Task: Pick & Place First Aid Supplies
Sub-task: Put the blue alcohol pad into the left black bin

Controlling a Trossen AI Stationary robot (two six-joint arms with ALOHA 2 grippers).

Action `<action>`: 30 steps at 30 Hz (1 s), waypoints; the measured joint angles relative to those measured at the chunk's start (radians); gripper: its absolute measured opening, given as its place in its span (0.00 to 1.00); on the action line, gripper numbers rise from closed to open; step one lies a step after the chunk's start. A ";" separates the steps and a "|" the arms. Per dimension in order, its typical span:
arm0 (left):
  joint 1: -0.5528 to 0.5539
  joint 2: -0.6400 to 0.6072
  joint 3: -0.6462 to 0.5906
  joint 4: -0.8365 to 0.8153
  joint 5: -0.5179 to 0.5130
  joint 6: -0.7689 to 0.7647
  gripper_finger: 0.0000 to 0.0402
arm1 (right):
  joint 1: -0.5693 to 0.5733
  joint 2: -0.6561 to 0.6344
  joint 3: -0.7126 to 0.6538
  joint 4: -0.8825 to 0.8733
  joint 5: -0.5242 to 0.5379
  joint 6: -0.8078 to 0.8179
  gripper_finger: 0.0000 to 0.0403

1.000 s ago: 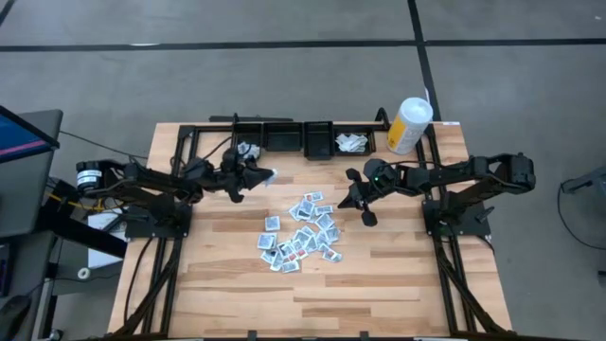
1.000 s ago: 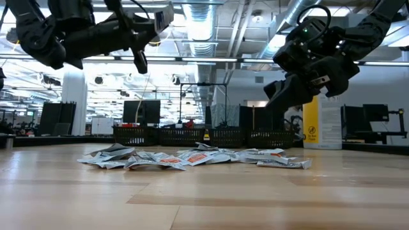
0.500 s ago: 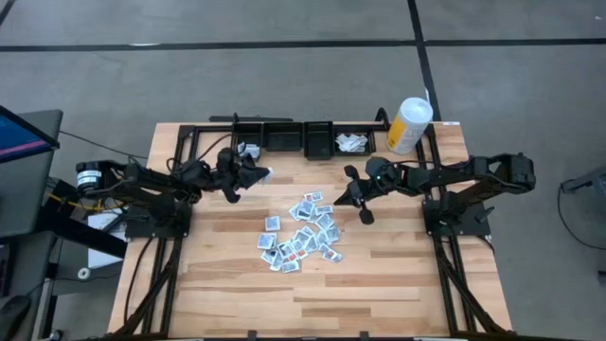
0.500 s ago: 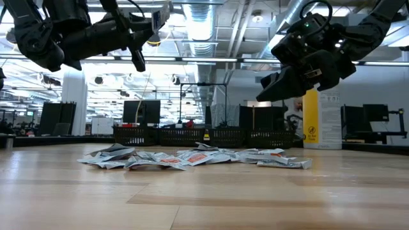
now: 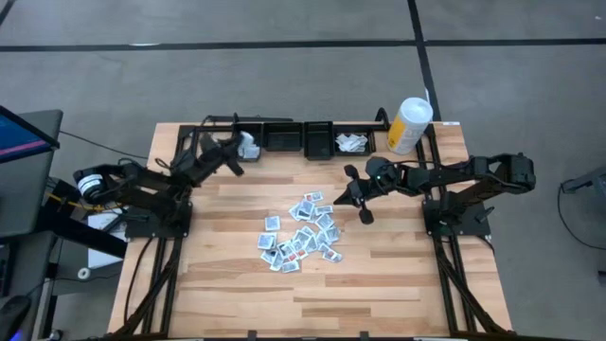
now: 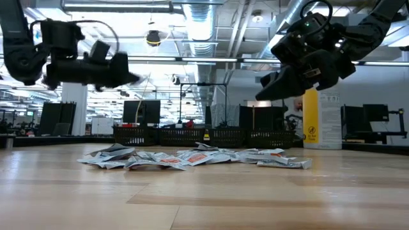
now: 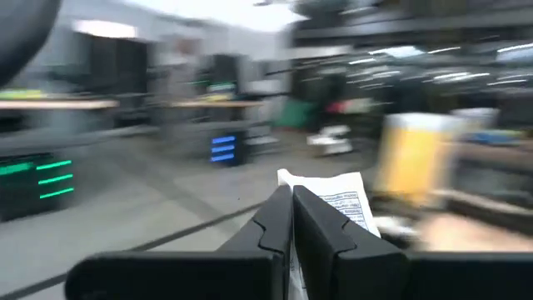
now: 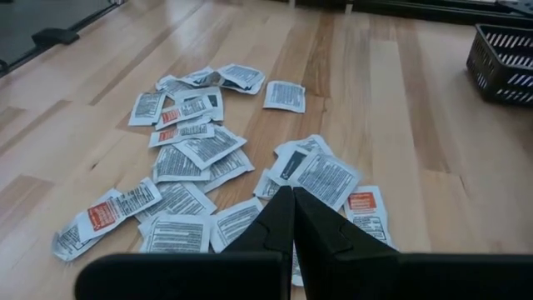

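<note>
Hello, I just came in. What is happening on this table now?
A two-armed robot is sorting first aid packets. The left gripper is shut on one white packet and holds it over the bin at the table's far edge. The right gripper, fingers shut and empty, hangs above the pile of packets in the middle of the wooden table.

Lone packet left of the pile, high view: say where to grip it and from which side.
Probably pinch the lone packet by its left edge, from straight above: it lies flat on the table, apart from the pile. The shut right claw hovers nearest.
</note>
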 joint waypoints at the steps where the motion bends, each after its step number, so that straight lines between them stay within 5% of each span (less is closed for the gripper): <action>1: 0.015 0.000 -0.007 -0.004 -0.051 0.008 0.04 | 0.000 0.000 0.000 0.003 0.001 0.000 0.00; 14: 0.044 0.030 -0.009 -0.046 -0.094 0.028 0.04 | -0.001 0.000 0.000 0.007 0.078 0.000 0.00; 22: 0.045 0.181 0.047 -0.052 -0.093 0.028 0.05 | 0.000 0.000 0.000 0.007 0.079 0.003 0.00; 30: 0.044 0.320 0.112 -0.056 -0.093 0.021 0.17 | 0.000 0.000 0.000 0.007 0.079 0.003 0.00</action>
